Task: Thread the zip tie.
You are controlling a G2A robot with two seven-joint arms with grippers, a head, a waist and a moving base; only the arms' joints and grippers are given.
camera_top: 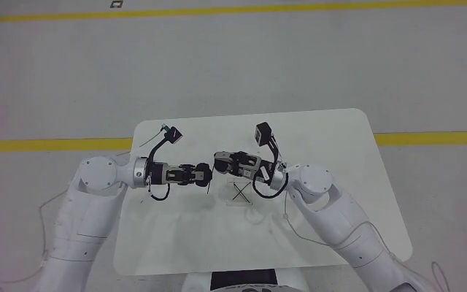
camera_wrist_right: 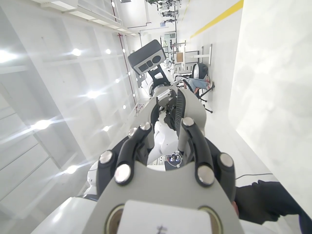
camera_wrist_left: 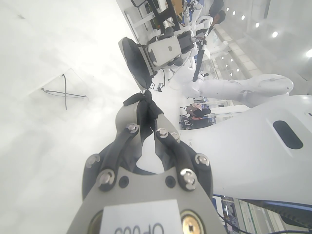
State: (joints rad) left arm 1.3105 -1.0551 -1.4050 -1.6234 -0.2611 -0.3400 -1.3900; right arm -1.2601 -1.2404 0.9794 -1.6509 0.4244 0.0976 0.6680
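Bright, even overhead light. Round white ceiling spotlights (camera_wrist_right: 92, 94) throw star-shaped flare streaks in right wrist view. White rounded-corner table (camera_wrist_left: 36, 49) glares, washed out, in left wrist view; thin black crossed zip ties (camera_wrist_left: 65, 93) dark against it. Soft faint shadows on table in top view. Wrist views bend lines toward edges.

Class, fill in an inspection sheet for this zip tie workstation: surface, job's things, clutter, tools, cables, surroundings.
Surface: white table with rounded corners.
Job's things: two zip ties lie crossed on a clear sheet, near where the arms meet.
Clutter: nothing seen.
Tools: the left tool is shut over the table; whether it pinches anything is too small to tell. The right tool is open, close in front of the left one.
Cables: black cables loop from each wrist to its tool.
Surroundings: yellow floor lines beyond the table.
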